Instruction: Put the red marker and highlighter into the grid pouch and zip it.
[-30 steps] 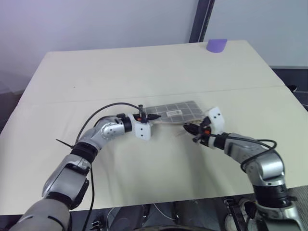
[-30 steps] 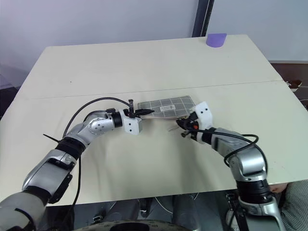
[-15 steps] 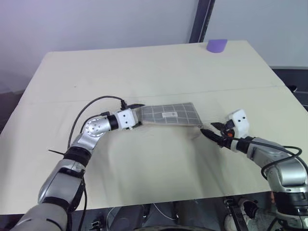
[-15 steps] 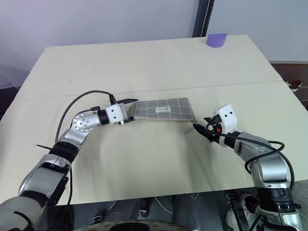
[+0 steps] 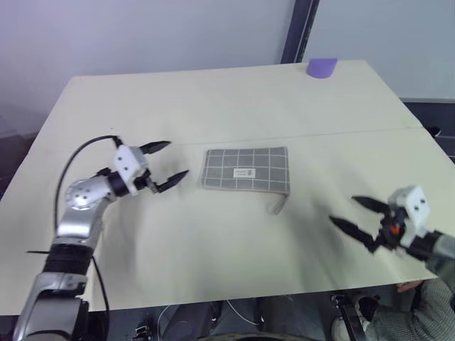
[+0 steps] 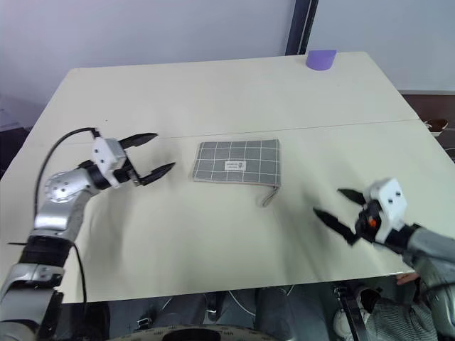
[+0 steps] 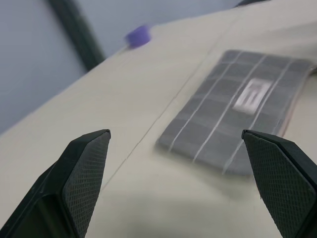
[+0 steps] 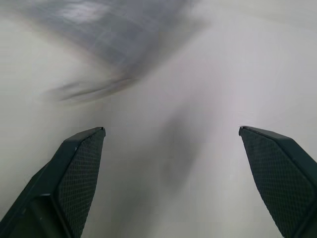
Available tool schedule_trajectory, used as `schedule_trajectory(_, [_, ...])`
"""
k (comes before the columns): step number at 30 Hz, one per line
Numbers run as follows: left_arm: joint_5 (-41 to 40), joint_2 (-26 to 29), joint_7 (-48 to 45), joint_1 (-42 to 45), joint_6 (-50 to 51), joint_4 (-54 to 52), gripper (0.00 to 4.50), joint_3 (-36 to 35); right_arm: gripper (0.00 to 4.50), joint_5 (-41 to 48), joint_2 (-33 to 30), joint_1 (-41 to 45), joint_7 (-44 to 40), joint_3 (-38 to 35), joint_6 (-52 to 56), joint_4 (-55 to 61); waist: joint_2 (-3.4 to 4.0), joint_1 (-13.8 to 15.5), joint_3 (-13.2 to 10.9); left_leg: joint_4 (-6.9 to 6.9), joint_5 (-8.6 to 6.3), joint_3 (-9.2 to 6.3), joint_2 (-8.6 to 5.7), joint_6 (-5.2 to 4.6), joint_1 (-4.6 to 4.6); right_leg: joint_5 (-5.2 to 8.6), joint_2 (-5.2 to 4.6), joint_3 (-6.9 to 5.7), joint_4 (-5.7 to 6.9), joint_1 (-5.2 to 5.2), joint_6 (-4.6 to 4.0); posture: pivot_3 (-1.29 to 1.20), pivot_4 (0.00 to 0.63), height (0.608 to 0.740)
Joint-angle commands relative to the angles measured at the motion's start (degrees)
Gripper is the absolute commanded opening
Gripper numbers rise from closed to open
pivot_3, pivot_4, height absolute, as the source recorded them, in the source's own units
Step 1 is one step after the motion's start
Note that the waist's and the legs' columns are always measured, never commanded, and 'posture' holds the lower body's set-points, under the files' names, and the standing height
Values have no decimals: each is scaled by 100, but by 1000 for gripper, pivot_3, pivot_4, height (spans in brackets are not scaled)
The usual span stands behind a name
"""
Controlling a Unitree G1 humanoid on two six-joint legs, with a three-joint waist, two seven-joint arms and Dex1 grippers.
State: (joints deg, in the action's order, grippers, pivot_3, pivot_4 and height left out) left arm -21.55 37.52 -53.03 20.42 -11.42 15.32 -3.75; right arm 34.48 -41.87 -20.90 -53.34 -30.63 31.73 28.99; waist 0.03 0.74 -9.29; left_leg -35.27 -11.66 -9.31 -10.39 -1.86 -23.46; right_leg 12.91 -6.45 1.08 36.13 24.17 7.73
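- The right gripper hangs over the near right part of the worktop, its two black fingers spread wide and holding nothing.
- The left gripper is over the left part of the worktop, fingers likewise spread wide and empty, pointing toward the grid pouch.
- The grid pouch lies flat near the middle of the worktop, between the two grippers and touching neither. It sits just beyond the left gripper's fingertips and well apart from the right gripper, up and to the left of it.
- The pouch's white label faces up, and its beige zipper pull trails off the near right corner.
- Neither the red marker nor the highlighter can be made out on the worktop.
- A purple disc rests at the far right edge of the worktop.
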Motion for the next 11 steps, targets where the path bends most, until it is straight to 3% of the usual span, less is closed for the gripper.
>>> schedule_trajectory(1, [-13,50,82,-148,88,-146,4479,-277,4494,322,-60,-231,-277,-157,-96,450,-1,-3,0,-1,-1,3,0,1,7,6,-2,4,-3,-12,4,0,150,740])
schedule_trajectory(4, [66,-11,164,-240,214,135,4479,-330,4494,92,-69,-288,-325,242,-271,519,-2,-7,0,-1,-1,14,5,1,10,19,-7,9,-3,-17,19,0,150,740])
schedule_trajectory(8, [-69,-169,257,-74,315,475,4479,-514,4494,-917,-145,-403,-370,1234,-1037,423,-2,7,0,2,-1,15,9,2,7,19,-11,2,-2,-9,17,0,150,740])
schedule_trajectory(11, [-83,-214,362,113,395,656,4479,-638,4494,-884,-35,-215,-209,1570,-970,421,-3,8,-1,5,-1,16,8,2,-2,7,-14,-4,-3,9,-2,0,150,740])
